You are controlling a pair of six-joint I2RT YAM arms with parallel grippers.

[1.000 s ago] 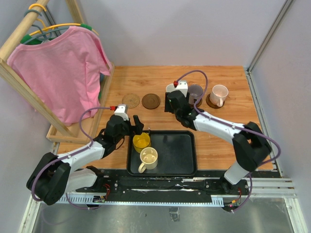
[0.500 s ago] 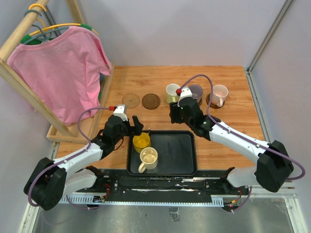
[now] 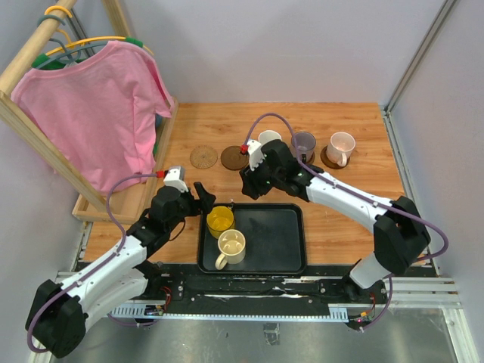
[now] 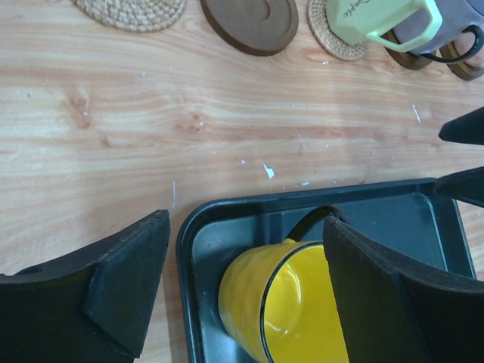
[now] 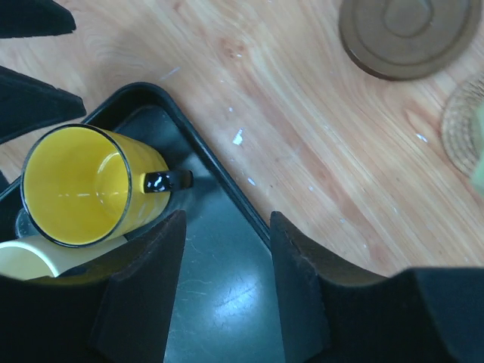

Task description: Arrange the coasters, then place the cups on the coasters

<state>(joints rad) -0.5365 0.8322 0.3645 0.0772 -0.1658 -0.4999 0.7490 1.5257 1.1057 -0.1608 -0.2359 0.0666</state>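
Yellow cup [image 3: 220,221]: sitting in the upper-left corner of the black tray [image 3: 274,236], with the cream cup [image 3: 231,246] just below it. I am seeing the left gripper [image 4: 246,242] hovering with fingers apart on either side of the yellow cup. The right gripper [image 5: 227,257] is hanging over the tray's top edge, fingers apart, gripping nothing. The tan coaster [image 3: 203,157] and dark coaster [image 3: 234,157] are lying side by side above the tray.
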